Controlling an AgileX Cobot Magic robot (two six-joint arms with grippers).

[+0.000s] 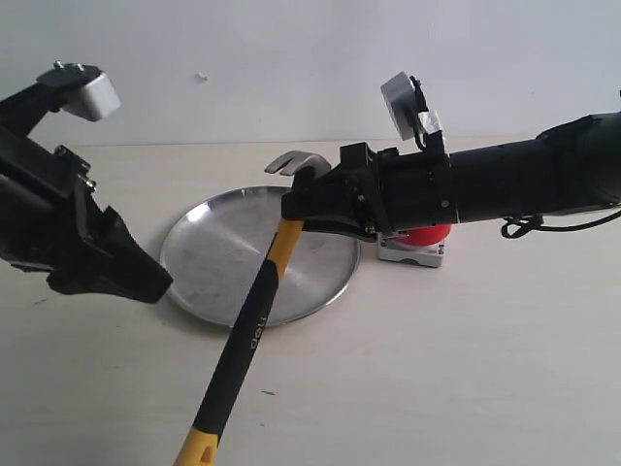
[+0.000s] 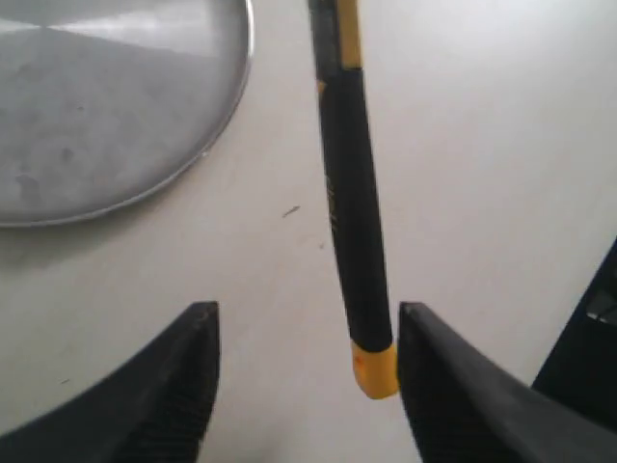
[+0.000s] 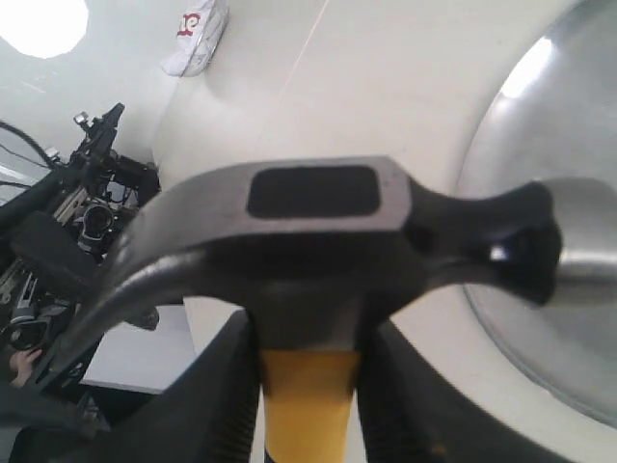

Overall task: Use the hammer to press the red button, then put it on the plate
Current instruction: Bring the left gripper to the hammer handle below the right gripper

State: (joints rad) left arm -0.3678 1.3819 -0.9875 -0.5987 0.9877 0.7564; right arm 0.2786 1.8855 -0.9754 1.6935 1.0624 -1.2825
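Right gripper [image 1: 303, 212] is clamped on the hammer [image 1: 254, 320] just under its head, above the plate [image 1: 213, 252], with the handle slanting down over the plate's near rim. The red button [image 1: 427, 235] sits just beside the plate, mostly hidden behind the arm. Left gripper [image 2: 308, 333] is spread wide, holding nothing. The handle's yellow end is well clear of its fingers.
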